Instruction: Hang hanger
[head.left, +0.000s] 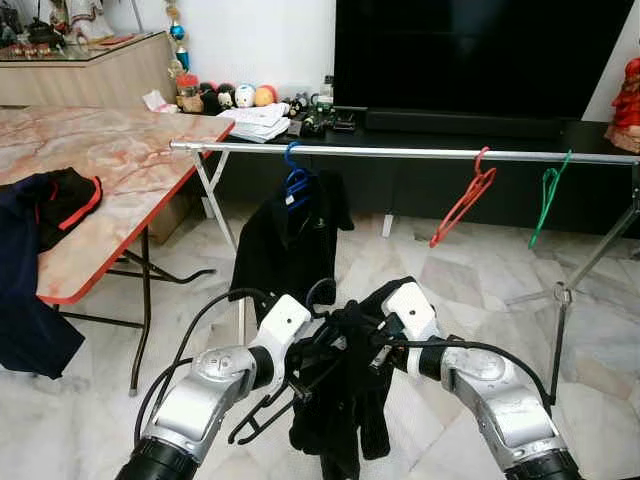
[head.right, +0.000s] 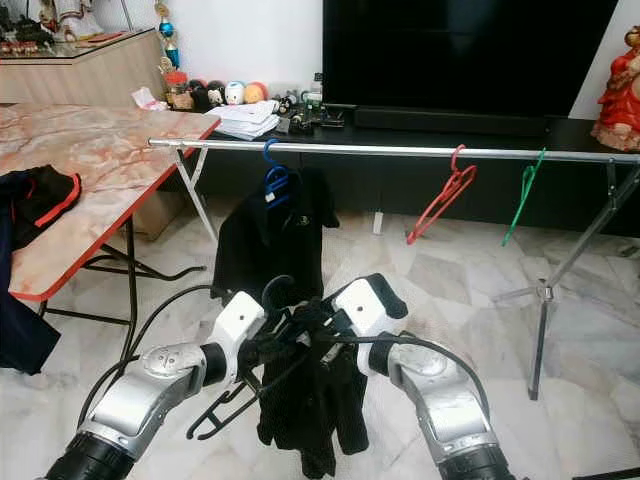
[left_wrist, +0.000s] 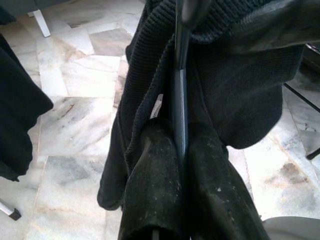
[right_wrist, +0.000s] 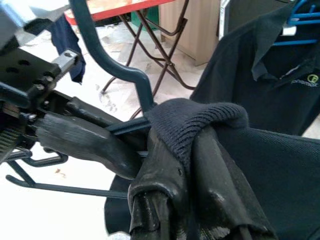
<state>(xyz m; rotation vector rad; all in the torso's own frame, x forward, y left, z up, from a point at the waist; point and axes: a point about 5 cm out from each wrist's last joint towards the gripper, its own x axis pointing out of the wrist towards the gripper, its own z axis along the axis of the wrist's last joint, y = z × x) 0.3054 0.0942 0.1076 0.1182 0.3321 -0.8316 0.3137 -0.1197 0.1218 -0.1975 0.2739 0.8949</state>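
A dark hanger (head.left: 258, 418) carrying a black knit garment (head.left: 340, 425) hangs low in front of me, between both arms. My left gripper (head.left: 318, 348) is shut on the hanger's thin bar (left_wrist: 179, 90), pinching it between both pads. My right gripper (head.left: 366, 326) is shut on the garment's ribbed collar (right_wrist: 192, 117) where it wraps the hanger, next to the curved hook (right_wrist: 107, 62). The silver clothes rail (head.left: 400, 152) runs across the room above and beyond the grippers. On it hang a blue hanger (head.left: 294, 185) with a black polo shirt (head.left: 285, 245), a red hanger (head.left: 463, 200) and a green hanger (head.left: 548, 195).
A marble-topped folding table (head.left: 110, 150) stands at my left with dark clothes (head.left: 45, 210) draped over its edge. Behind the rail is a low black bench (head.left: 450, 135) with a large TV (head.left: 480, 55) and small items. The rail's stand legs (head.left: 562, 295) spread on the marble floor at right.
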